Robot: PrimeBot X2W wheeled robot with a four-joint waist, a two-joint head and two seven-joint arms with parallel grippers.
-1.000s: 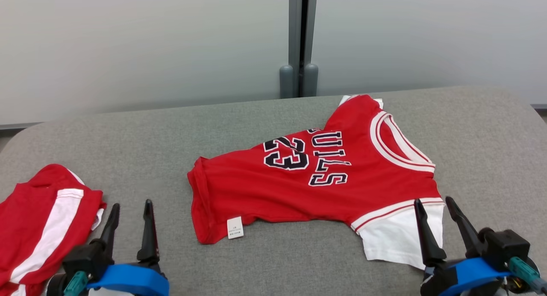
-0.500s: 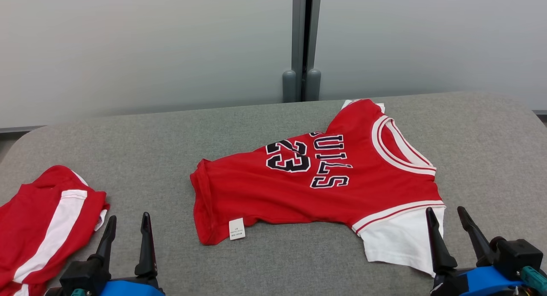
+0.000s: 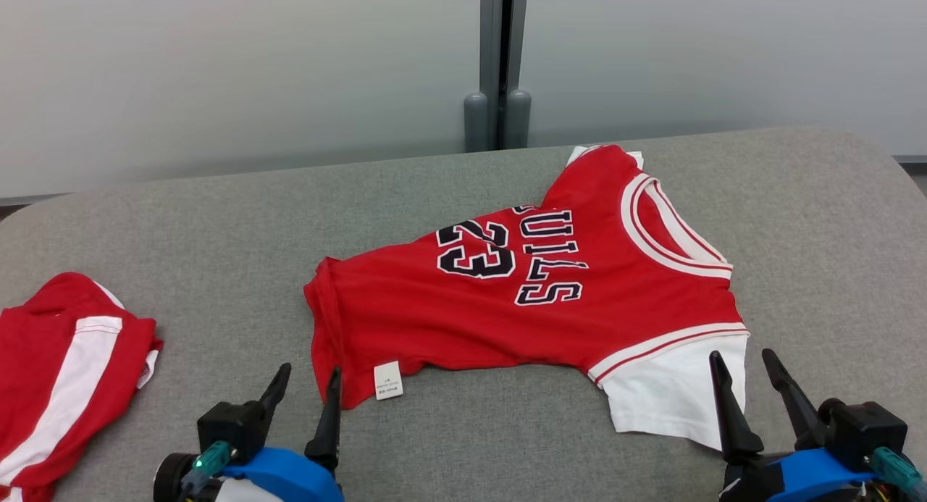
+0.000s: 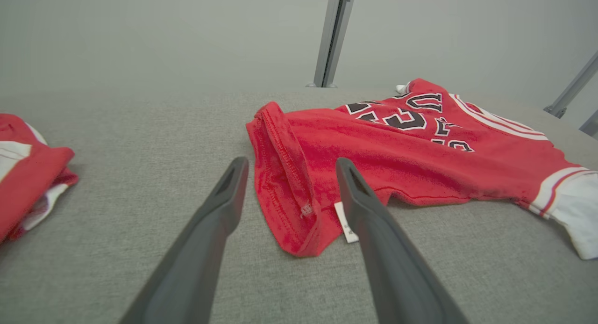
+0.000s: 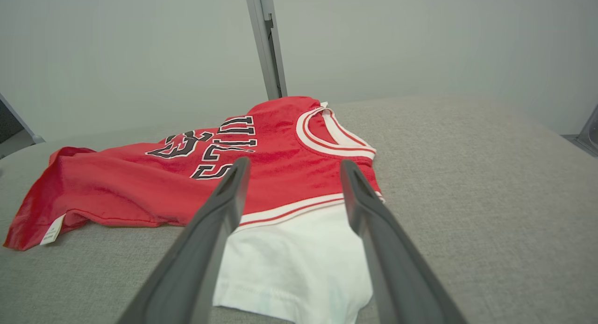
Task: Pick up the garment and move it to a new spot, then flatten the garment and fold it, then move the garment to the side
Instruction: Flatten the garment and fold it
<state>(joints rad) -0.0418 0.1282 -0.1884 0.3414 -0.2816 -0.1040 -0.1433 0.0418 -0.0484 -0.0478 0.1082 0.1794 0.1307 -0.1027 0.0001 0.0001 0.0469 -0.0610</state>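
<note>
Wide-spread left gripper (image 4: 292, 161) before red jersey (image 4: 397, 151)

On the table (image 3: 217, 219), at the middle: garment (image 3: 449, 321) laid sideways, neck opening (image 3: 670, 230) to the right, hem (image 3: 322, 328) to the left. Near sleeve (image 3: 666, 397) at the right front corner, label (image 3: 387, 380) at the left front corner. At the table's left end, well apart: second garment (image 3: 51, 371). Left gripper (image 3: 311, 371) just before the hem corner, beside the label. Right gripper (image 3: 740, 355) just before the near sleeve. Behind the table, a post (image 3: 496, 53) against the wall (image 3: 217, 67).
</note>
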